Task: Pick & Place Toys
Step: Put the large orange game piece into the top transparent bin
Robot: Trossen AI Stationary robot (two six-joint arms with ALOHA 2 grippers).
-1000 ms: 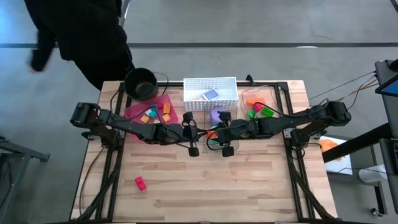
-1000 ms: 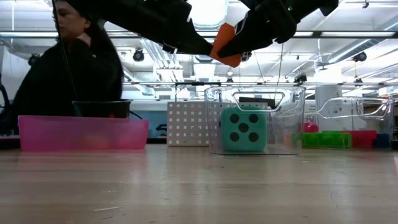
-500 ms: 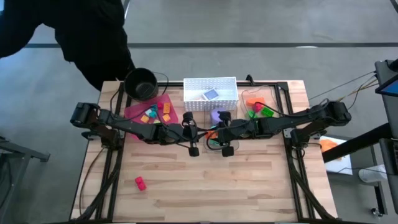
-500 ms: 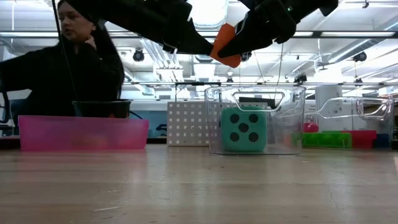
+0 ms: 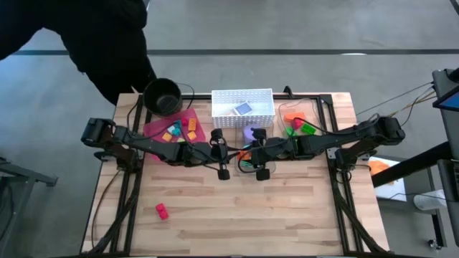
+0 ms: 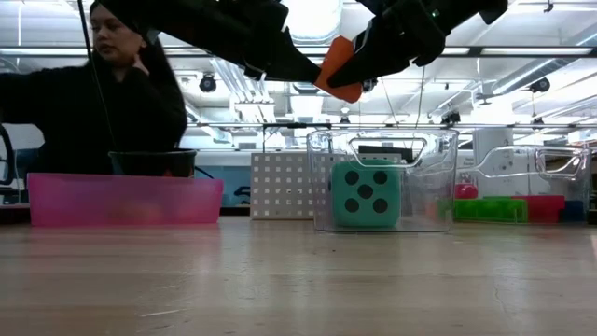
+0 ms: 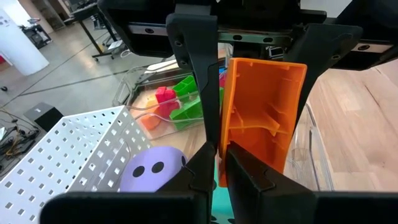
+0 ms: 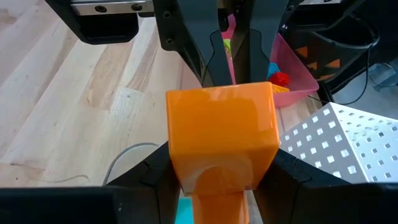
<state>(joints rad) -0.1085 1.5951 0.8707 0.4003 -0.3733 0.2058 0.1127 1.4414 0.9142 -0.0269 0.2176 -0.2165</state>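
An orange hollow brick (image 5: 245, 153) (image 6: 338, 70) hangs high above the table's middle, between my two grippers. My left gripper (image 7: 222, 165) (image 5: 239, 153) reaches in from the table's left and my right gripper (image 8: 221, 169) (image 5: 249, 154) from the right; each is shut on the brick. Beneath them a clear bin (image 6: 438, 177) holds a teal die (image 6: 366, 194). A purple die (image 5: 252, 133) (image 7: 152, 171) shows beside it. One red brick (image 5: 162, 211) lies loose on the near left of the table. My left gripper has a thin wall edge (image 7: 221, 152) of the brick's open hollow side in the narrow gap between its fingertips. It comes from the table's left, slanting slightly down. My right gripper pinches the brick's two opposite outer sides (image 8: 177, 143) between its fingers (image 7: 193, 74), slanting down from the table's right. The brick is lifted clear of everything below.
At the far left stands a pink tray (image 5: 154, 129) with several bricks, behind it a black pot (image 5: 163, 97). The white perforated basket (image 5: 242, 116) holds a blue card. A second clear bin (image 5: 297, 123) at the far right holds green and red bricks. A person (image 6: 103, 93) stands behind the far left corner.
Both grippers and the orange brick have kept still. Only the person behind the far left corner has shifted.
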